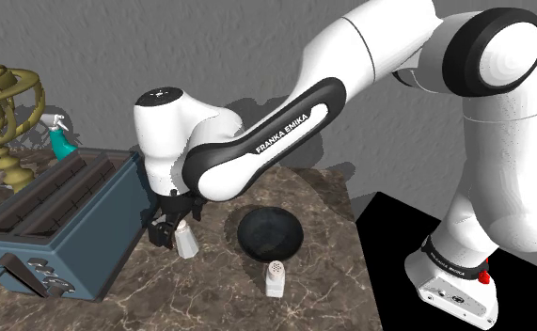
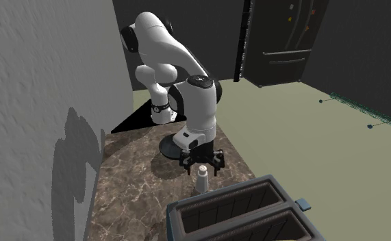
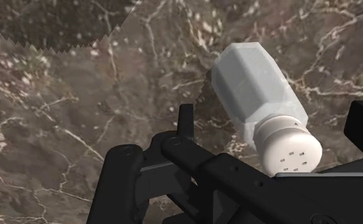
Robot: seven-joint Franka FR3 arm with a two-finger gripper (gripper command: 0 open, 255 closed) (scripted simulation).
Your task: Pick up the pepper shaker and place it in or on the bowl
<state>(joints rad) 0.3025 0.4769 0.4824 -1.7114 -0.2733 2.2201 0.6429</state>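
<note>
Gripper (image 2: 202,163) jaws spread wide, holding nothing. Pepper shaker (image 3: 256,89) stands upright on the marble counter (image 3: 59,114), its cap btwn the fingers (image 3: 185,124) and nearer one of them; no contact visible. Dark bowl (image 1: 269,233) sits near, off one side of the jaws, w/ a 2nd white shaker (image 1: 276,277) just beside it, farther off. Blue toaster (image 1: 59,216) is on the jaws' other side.

Gripper (image 1: 172,233) low beside a pale shaker (image 1: 188,244) on the marble counter (image 1: 337,221), dark bowl (image 1: 269,233) near.
</note>
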